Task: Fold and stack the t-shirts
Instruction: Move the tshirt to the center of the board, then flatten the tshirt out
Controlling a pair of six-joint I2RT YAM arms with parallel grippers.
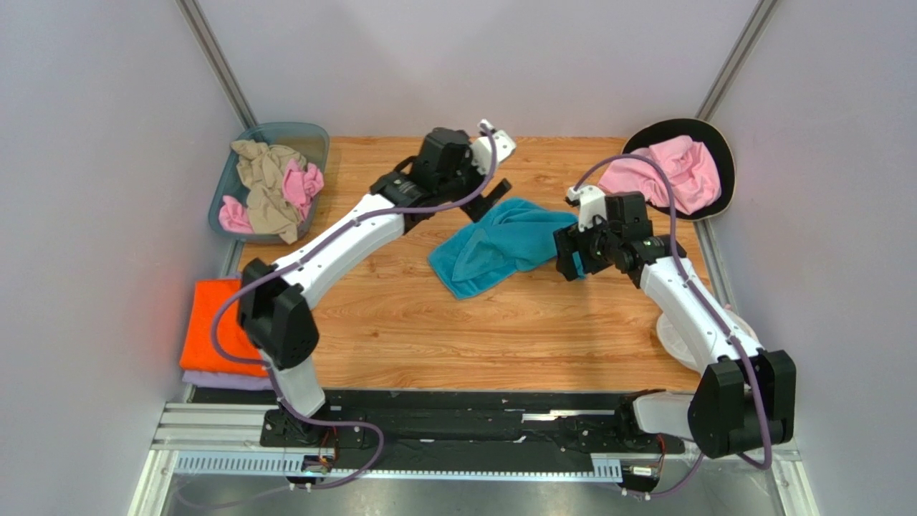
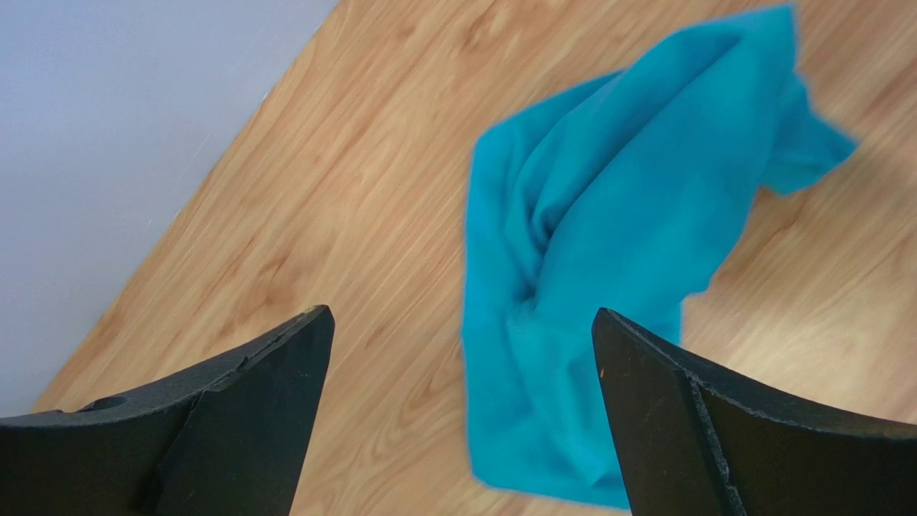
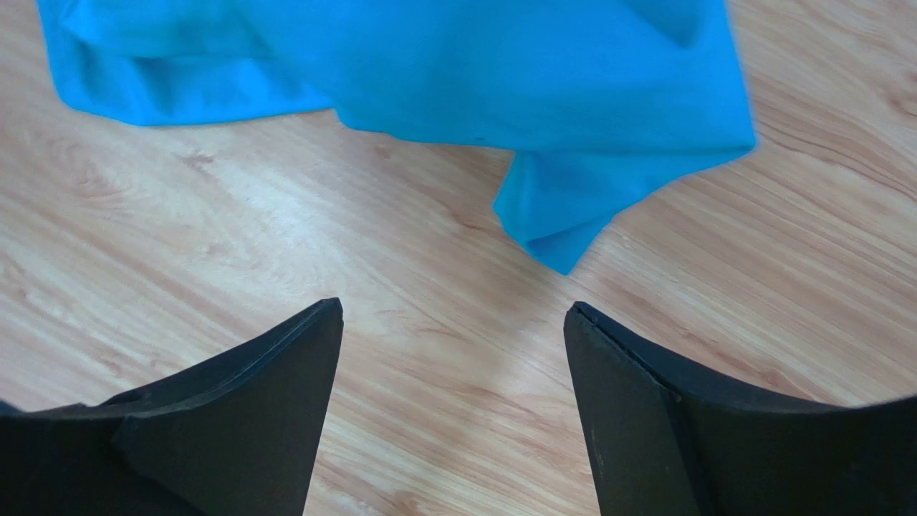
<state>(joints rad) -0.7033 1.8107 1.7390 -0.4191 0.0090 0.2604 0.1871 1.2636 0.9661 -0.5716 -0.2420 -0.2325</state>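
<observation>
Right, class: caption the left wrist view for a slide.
Open left gripper hovers over the crumpled teal t-shirt on the wooden table.

No readable text, labels, brands, numbers or signs in any view.

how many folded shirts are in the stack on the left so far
2: the orange t-shirt on top and the lavender t-shirt under it, beside the table's left edge. Any others underneath would be hidden.
</observation>
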